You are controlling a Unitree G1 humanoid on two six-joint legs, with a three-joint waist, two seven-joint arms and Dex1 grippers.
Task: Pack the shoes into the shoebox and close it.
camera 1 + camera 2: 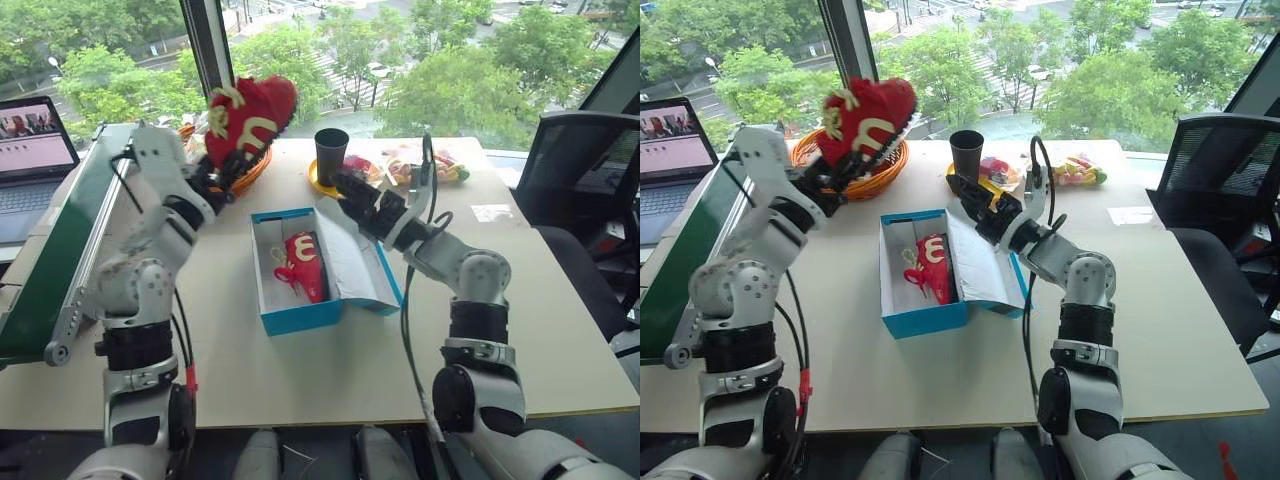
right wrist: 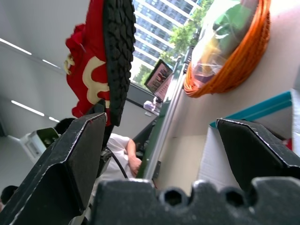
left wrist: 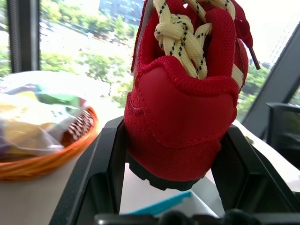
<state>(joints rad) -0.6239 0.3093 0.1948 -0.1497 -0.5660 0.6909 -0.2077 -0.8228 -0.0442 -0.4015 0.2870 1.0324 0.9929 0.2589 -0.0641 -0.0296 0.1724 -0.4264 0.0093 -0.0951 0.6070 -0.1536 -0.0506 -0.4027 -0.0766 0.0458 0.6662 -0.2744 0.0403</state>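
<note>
My left gripper point(image 1: 224, 170) is shut on the heel of a red shoe point(image 1: 250, 115) with cream-yellow laces. It holds the shoe raised in the air, behind and to the left of the shoebox. In the left wrist view the black fingers point(image 3: 103, 178) clamp both sides of the heel point(image 3: 183, 117). The turquoise shoebox point(image 1: 300, 318) lies open at the table's middle, its lid point(image 1: 365, 265) folded out to the right. A second red shoe point(image 1: 303, 265) lies inside it. My right gripper point(image 1: 345, 188) hovers open over the box's far right corner, holding nothing.
An orange wicker basket point(image 1: 875, 175) with a clear bag point(image 3: 37, 122) stands behind the raised shoe. A black cup point(image 1: 331, 155) on a yellow saucer and a bag of coloured items point(image 1: 430, 165) sit at the back. A laptop point(image 1: 35, 150) is on the left and a black chair point(image 1: 580, 170) on the right.
</note>
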